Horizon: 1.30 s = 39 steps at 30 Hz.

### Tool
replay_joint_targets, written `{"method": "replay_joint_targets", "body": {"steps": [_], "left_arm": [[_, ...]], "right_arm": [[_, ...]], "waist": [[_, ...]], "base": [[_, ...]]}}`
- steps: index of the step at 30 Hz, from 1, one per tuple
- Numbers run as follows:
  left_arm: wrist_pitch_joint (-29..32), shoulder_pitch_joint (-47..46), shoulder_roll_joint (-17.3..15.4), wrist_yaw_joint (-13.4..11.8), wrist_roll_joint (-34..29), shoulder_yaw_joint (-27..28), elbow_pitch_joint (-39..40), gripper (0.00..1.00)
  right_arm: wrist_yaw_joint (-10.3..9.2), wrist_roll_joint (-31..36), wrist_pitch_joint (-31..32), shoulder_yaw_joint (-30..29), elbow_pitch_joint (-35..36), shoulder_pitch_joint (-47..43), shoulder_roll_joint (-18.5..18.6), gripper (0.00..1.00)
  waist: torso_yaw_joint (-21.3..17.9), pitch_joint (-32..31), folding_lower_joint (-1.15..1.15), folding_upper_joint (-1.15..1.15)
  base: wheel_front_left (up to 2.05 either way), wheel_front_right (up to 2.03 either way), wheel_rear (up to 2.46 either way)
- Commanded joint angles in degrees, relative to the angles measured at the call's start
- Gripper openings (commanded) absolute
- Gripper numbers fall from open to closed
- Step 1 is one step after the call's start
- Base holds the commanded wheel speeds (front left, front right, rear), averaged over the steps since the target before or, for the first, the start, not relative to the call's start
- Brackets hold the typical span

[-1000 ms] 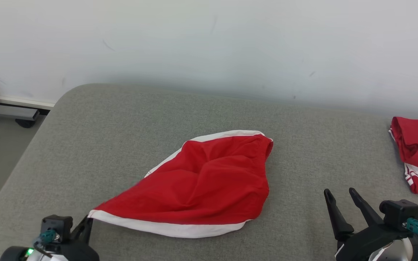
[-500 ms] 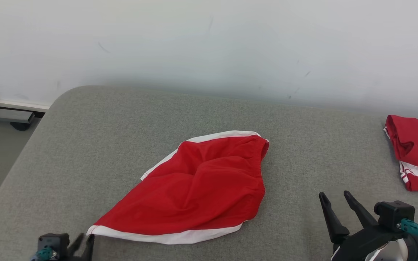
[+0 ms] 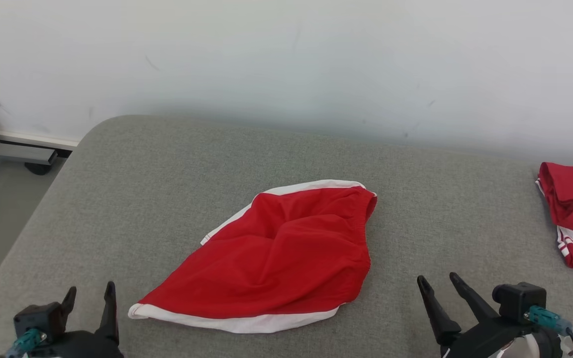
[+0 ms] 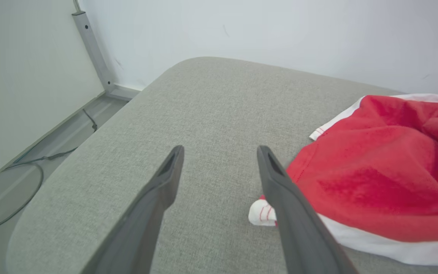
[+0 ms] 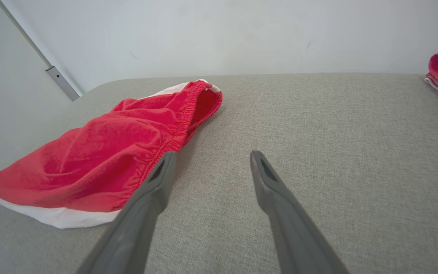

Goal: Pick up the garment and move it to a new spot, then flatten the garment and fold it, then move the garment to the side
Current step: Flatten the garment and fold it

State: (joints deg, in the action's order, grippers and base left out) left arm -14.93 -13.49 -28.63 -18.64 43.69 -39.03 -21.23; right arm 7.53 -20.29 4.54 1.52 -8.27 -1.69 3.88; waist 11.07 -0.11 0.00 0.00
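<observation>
Red shorts (image 3: pixel 286 258) with white trim lie rumpled at the centre of a grey upholstered pad (image 3: pixel 167 174) set against a pale wall (image 3: pixel 286 59). Their elastic waistband points toward 3 o'clock and a white-hemmed leg stretches toward 7 o'clock in the head view.

The left gripper (image 3: pixel 91 288) sits at 7 o'clock, its two dark fingers spread wide with nothing between them. The hem's corner lies on the pad just to the 3 o'clock side of its nearer finger. In the left wrist view that gripper (image 4: pixel 221 150) frames bare grey fabric, while the curled white corner of the shorts (image 4: pixel 375 171) peeks out from behind the finger at 5 o'clock. Whether the cloth touches the finger cannot be told.

The right gripper (image 3: pixel 437 277) waits at 5 o'clock, jaws likewise wide and empty, apart from the shorts. In its own wrist view the gripper (image 5: pixel 212 155) points across open pad, with the shorts (image 5: pixel 120 152) at 9 o'clock.

A second red-and-white garment (image 3: pixel 572 223) is bunched at 3 o'clock on the pad's edge. A metal rail (image 3: pixel 23 149) runs along the floor at 9 o'clock.
</observation>
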Motion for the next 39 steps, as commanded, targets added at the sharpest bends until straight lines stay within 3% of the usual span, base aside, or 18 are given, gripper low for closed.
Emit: {"method": "replay_joint_targets", "body": {"steps": [1, 8, 19, 24, 39], "left_arm": [[-0.32, 0.95, 0.44, -0.30, -1.48, 1.49, 1.32, 1.00], [-0.34, 5.03, 2.74, 0.22, -9.23, 9.25, 7.16, 1.00], [-0.34, 7.84, 5.93, 2.46, -15.65, 17.79, 9.12, 1.00], [-0.34, 9.47, 7.51, 2.18, -17.71, 19.43, 10.84, 1.00], [-0.35, 9.83, 10.17, 5.69, -20.01, 21.32, 9.13, 1.00]], "right_arm": [[-0.06, -0.76, -0.31, 0.24, -0.36, 0.35, 0.29, 1.00], [-0.06, -1.69, -0.59, 3.25, -3.10, 1.88, 0.58, 1.00], [-0.06, -4.13, -0.85, 8.33, -11.48, 7.58, 0.49, 1.00], [-0.05, -6.59, -0.41, 9.68, -16.56, 10.65, 0.30, 1.00], [-0.05, -16.79, 0.17, 12.68, -31.67, 20.17, 0.42, 1.00]], "waist": [[0.20, 0.05, 0.00, 0.00], [0.49, -0.03, 0.00, 0.00], [1.43, -0.49, 0.00, 0.00], [2.41, -0.68, 0.00, 0.00], [5.90, -0.44, 0.00, 0.00]], "base": [[0.00, 0.00, 0.00], [0.00, 0.00, 0.00], [0.00, 0.00, 0.00], [0.00, 0.00, 0.00], [0.00, 0.00, 0.00]]}}
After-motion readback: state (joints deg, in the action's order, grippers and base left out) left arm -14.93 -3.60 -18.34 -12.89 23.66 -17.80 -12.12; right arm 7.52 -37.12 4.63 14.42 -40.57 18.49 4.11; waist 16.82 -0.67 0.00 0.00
